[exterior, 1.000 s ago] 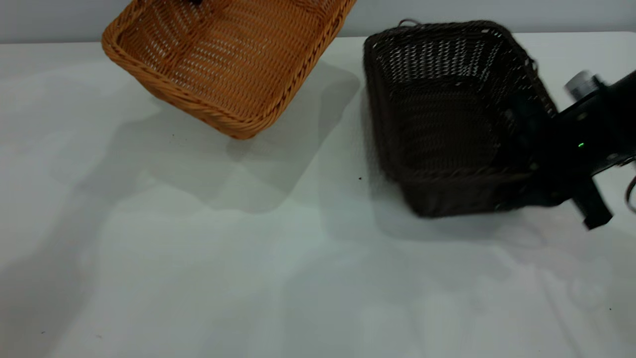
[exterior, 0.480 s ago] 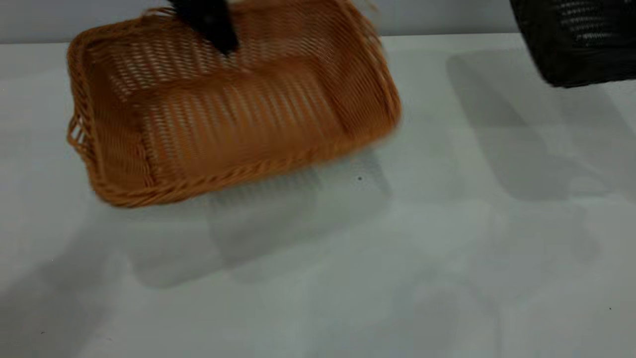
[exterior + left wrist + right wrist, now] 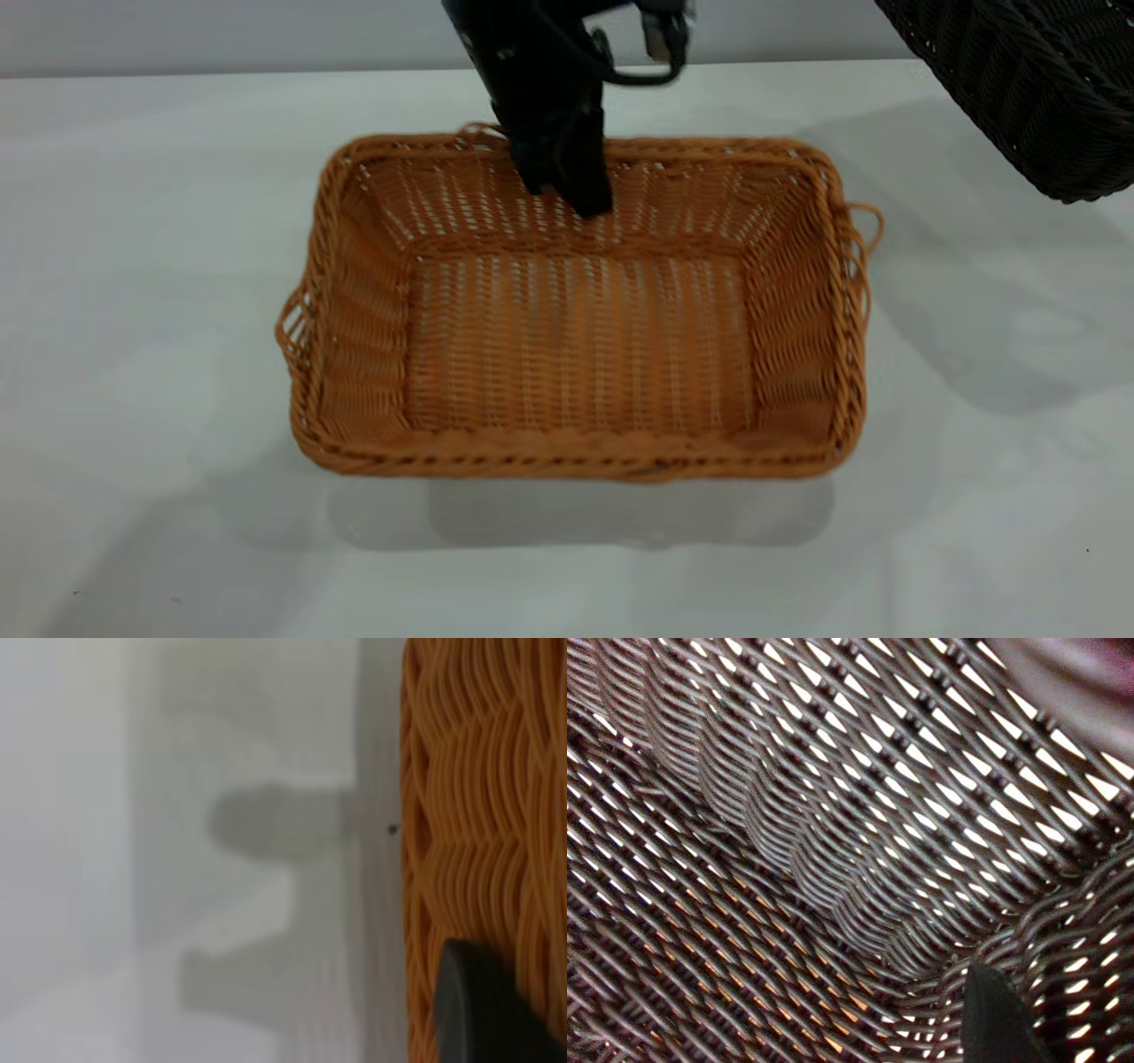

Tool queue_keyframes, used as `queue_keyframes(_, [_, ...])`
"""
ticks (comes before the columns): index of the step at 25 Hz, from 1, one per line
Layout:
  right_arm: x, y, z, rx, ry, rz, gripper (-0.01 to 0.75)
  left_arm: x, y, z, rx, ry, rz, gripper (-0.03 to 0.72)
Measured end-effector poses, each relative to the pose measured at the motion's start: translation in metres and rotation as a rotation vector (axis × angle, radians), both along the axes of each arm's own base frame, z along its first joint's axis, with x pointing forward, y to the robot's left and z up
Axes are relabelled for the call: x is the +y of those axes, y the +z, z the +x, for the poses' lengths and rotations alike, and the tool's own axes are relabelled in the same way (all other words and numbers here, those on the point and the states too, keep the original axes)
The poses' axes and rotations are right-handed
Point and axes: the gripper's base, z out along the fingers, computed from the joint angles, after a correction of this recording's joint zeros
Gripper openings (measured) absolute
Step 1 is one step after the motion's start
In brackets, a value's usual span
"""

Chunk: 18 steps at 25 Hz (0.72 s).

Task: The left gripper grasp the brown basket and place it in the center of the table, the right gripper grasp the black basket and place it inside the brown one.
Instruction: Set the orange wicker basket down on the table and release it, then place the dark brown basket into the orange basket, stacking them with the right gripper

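The brown basket (image 3: 576, 346) is held tipped toward the camera over the table (image 3: 142, 266), near its middle. My left gripper (image 3: 564, 190) reaches down from above and is shut on the middle of the basket's far wall, one finger inside. In the left wrist view one black finger (image 3: 483, 1014) lies against the orange weave (image 3: 483, 815). The black basket (image 3: 1028, 80) hangs tilted in the air at the upper right, partly out of view. My right gripper itself is outside the exterior view. In the right wrist view one finger (image 3: 997, 1019) presses on the dark weave (image 3: 833, 815), which fills the view.
Bare white tabletop surrounds the brown basket on all sides. A grey wall (image 3: 221, 35) runs behind the table's far edge. The black basket's shadow (image 3: 992, 292) falls to the right of the brown basket.
The brown basket went from tilted and lifted at the left to over the table's middle, still held and tipped toward the camera. The black basket stays lifted at the upper right and has tilted.
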Motion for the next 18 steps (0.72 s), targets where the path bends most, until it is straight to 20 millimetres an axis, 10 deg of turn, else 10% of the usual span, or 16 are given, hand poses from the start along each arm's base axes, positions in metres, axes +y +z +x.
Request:
queue_keyframes(10, [0.002,0.000,0.000,0.005,0.012,0.009,0.243,-0.005,0.004,-0.001,-0.013,0.028,-0.015,0.480])
queue_keyframes(18, [0.032,-0.001,0.007,0.017,0.131,-0.020,0.242,0.071,0.111,0.030,0.003,0.527,-0.148,0.545])
